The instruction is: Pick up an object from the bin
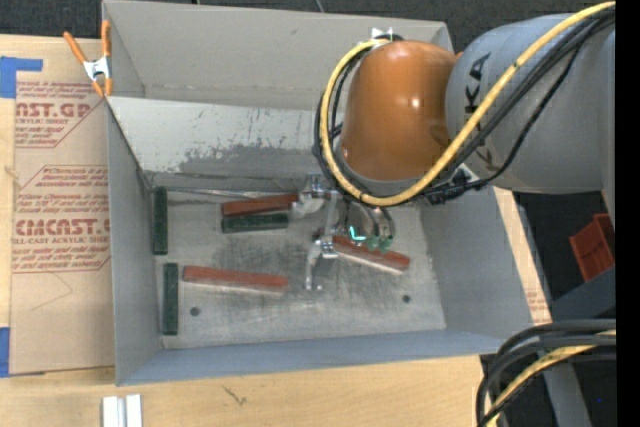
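Red-brown bar (385, 260), slim and flat, lies beside the end effector (320, 270).

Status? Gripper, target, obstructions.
Gripper low in bin, centre, at left end of short red stick. No hold visible. Red-brown stick, green stick close up-left; long red stick lower-left.

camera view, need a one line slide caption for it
Claw down in the grey bin beside a red-brown bar, other red and green bars scattered across the floor.
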`<state>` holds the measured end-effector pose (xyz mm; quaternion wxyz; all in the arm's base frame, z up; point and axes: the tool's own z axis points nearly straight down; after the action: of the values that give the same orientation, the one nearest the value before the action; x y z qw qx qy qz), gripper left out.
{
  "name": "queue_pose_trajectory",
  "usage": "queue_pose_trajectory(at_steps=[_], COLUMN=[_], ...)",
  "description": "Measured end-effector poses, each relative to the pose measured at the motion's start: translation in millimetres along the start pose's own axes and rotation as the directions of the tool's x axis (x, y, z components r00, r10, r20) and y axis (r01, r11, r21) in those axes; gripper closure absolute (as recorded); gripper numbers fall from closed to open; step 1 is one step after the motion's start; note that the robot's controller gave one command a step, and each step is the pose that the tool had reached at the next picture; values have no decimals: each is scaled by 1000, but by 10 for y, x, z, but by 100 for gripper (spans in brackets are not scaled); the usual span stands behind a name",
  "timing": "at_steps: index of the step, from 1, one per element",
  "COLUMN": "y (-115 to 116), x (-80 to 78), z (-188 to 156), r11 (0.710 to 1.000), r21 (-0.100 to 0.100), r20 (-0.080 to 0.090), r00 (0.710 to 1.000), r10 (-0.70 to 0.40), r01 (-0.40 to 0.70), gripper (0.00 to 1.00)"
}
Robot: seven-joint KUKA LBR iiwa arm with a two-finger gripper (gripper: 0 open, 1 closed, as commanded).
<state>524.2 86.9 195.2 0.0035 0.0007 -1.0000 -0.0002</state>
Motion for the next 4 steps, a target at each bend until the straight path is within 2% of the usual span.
queue_pose_trajectory(at_steps=[1,2,3,4], y=[-4,8,65,65], x=[-18,93,79,79], z=[-40,440,1177,1177], r11=[1000,1000,986,986], r21=[-1,-2,-1,-1], r20=[8,15,32,32], r00=[1000,1000,986,986], r10=[0,5,-166,-166], r01=[0,-5,167,167], gripper=[0,0,100,100])
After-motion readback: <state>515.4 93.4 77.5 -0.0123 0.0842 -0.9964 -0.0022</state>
